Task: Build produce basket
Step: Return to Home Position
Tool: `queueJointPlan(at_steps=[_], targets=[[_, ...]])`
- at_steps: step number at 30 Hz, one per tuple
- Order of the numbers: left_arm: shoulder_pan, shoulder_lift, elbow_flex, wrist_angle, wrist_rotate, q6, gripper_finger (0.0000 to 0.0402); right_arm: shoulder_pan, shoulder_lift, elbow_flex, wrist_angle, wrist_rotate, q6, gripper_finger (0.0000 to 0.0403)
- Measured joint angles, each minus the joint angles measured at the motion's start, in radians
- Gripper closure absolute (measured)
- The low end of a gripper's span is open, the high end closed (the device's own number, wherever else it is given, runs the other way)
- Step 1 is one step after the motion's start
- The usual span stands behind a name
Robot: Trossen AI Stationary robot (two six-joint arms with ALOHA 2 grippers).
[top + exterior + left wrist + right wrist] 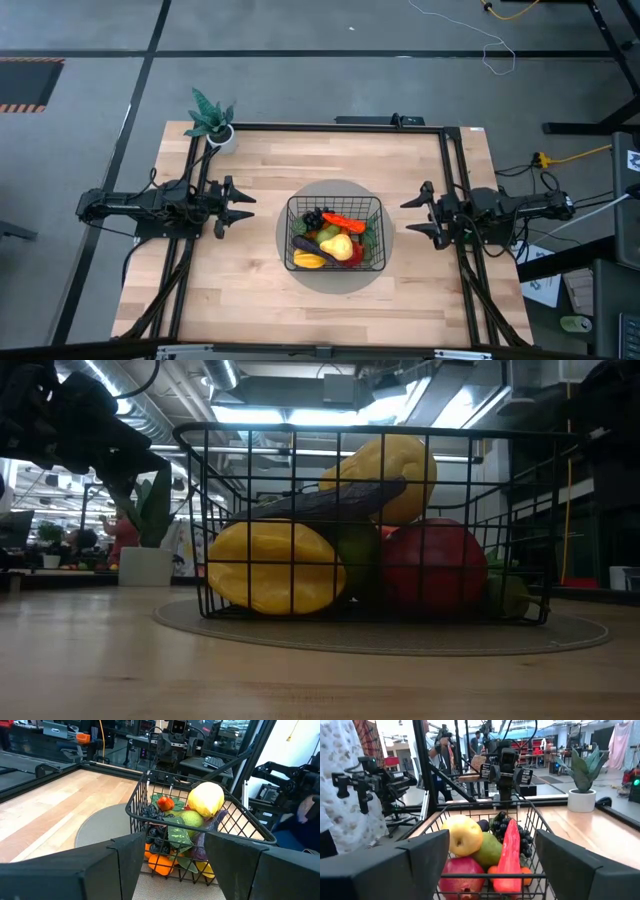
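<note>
The black wire-mesh basket [336, 234] stands on a round grey mat [300, 275] at the table's middle. It holds the produce: a yellow pear [341, 246], a red apple [433, 563], a red pepper [349, 221], dark grapes [313, 218], a yellow mango [308, 260], a green pear [489, 850] and an eggplant [330, 501]. My left gripper [244, 204] is open and empty, left of the basket. My right gripper [411, 217] is open and empty, right of the basket.
A small green plant in a white pot [214, 126] stands at the table's far left corner. A black frame rail [330, 126] runs along the table's far edge and sides. Bare wood lies in front of and behind the basket. People stand in the room beyond the table.
</note>
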Motion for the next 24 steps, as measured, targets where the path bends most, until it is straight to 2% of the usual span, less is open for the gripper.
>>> queueJointPlan(at_steps=[24], targets=[[0.0, 0.0, 0.0, 0.0, 0.0, 0.0, 0.0207, 0.002, 0.0, 0.0, -0.013, -0.002, 0.016, 0.0111]])
